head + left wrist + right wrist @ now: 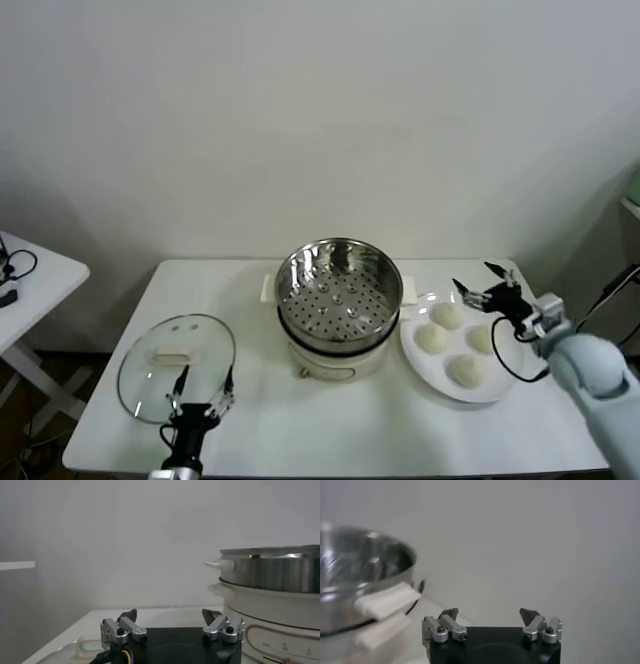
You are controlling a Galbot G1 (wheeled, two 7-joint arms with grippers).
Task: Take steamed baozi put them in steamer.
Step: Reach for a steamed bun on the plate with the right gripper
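Head view: right gripper (478, 278) hovers over the plate (420, 350) of steamed baozi (448, 315), jaws spread; left gripper (203, 388) waits near the glass lid (140, 370), jaws spread.

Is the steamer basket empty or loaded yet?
Empty: the steamer shows only its bare perforated floor; all four baozi sit on the plate.

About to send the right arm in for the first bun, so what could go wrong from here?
The four buns sit packed together on the plate, so the open right gripper may nudge a neighbour or pinch two. The steamer rim stands high beside the plate; a low carry could clip it. The left gripper hovers open over the glass lid.
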